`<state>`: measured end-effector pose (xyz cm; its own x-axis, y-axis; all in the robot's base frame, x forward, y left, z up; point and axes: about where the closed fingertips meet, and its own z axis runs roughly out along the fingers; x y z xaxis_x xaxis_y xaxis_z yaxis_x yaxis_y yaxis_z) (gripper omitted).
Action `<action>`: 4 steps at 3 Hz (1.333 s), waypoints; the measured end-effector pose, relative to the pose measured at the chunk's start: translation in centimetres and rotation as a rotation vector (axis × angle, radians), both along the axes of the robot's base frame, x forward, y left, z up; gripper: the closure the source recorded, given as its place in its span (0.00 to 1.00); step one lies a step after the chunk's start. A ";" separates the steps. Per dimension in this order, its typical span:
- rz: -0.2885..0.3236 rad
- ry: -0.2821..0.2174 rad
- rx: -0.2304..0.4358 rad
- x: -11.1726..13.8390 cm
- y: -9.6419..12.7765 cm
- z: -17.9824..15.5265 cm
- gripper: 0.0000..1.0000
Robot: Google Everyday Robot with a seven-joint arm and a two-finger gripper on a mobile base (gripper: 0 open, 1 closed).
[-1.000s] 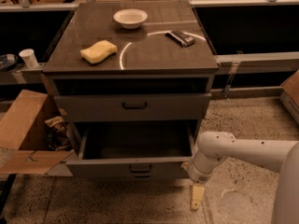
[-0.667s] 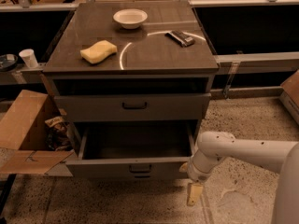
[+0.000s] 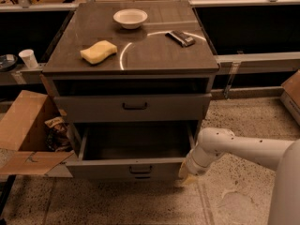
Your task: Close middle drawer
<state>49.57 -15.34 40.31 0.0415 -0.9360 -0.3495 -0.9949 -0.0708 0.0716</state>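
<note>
- We see the wide grey metal middle drawer [image 3: 105, 169] at lower centre of the frame. It is pulled out towards us, with its long axis running left to right.
- The white arm's gripper [image 3: 184, 173] sits at that drawer's right front corner; we cannot tell its state.
- On the grey cabinet top [image 3: 154, 55] we count one round white bowl [image 3: 130, 18], one yellow sponge [image 3: 98, 51] and one flat dark object [image 3: 180, 38].

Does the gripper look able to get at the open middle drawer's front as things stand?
Probably yes: the gripper sits low at the right front corner of the middle drawer, nothing visible between them; the cardboard box lies on the far side.
</note>
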 end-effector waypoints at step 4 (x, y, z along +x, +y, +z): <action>0.027 -0.103 0.043 5.8 0.6 -1.0 1.00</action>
